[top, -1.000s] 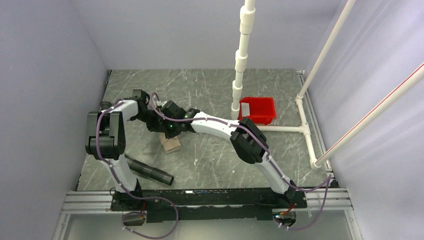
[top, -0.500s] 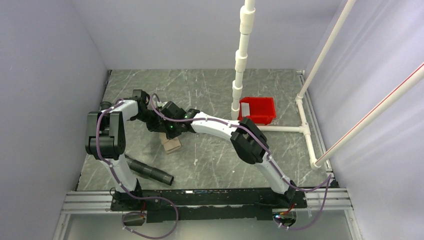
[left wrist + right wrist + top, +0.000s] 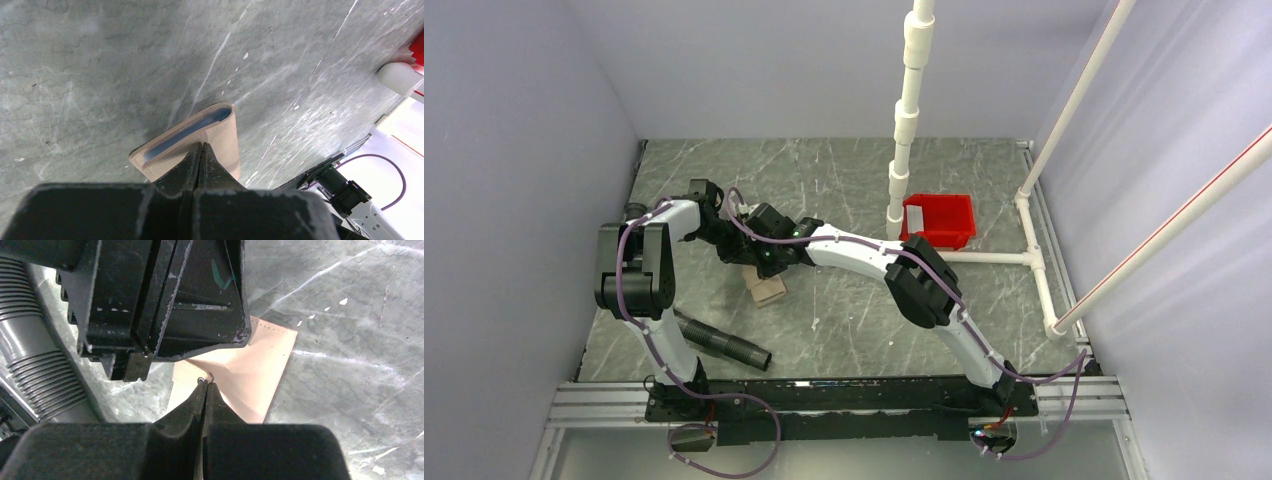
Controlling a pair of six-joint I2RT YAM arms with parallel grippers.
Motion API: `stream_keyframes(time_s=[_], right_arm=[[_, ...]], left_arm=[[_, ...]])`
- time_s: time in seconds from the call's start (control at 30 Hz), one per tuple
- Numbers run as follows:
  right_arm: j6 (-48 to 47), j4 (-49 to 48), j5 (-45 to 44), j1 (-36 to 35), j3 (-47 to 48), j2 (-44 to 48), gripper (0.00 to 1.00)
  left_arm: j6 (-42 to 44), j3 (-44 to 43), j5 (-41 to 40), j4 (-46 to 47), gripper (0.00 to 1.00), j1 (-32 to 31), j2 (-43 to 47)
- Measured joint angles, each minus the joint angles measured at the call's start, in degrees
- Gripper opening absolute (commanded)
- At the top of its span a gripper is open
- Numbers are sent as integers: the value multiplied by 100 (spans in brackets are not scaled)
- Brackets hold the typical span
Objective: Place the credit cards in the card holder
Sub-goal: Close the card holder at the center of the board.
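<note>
The left tool is clenched on the upper flap of the card holder, apparently to prop its mouth open. The right tool, clenched too, noses at the snap, grip unclear. Tan outside and bluish-grey inside, the card holder sits on the table at 8 o'clock from centre.

Two arms: left arm, right arm. Two grippers: left gripper, right gripper, both toward 9 o'clock of the one marbled table. One tan card holder there. One red tray at 2 o'clock, holding one pale rectangle; card or label, cannot tell. One black ribbed hose at 7 o'clock. One upright white jointed post at 1 o'clock. Two slanted white poles at 3 o'clock: plain pole, red-striped pole.
</note>
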State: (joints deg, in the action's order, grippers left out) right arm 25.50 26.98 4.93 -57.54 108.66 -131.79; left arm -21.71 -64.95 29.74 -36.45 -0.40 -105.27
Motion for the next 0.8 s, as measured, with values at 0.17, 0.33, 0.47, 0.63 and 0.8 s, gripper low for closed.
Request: stream_keyframes(time_s=[0.17,0.33,0.47,0.63,0.8], right_arm=[[0,11,-9,0,0,-24,0],[0,13,-20,2,2,-70,0],[0,15,-15,4,20,-98,0],[-2,74,-11,11,105,-146,0],[2,282,-4,13,330,-258,0]], left_arm=[[-2,0,0,0,0,0,0],[-2,0,0,0,0,0,0],[0,0,0,0,0,0,0],[0,0,0,2,0,0,0],[0,0,0,2,0,0,0]])
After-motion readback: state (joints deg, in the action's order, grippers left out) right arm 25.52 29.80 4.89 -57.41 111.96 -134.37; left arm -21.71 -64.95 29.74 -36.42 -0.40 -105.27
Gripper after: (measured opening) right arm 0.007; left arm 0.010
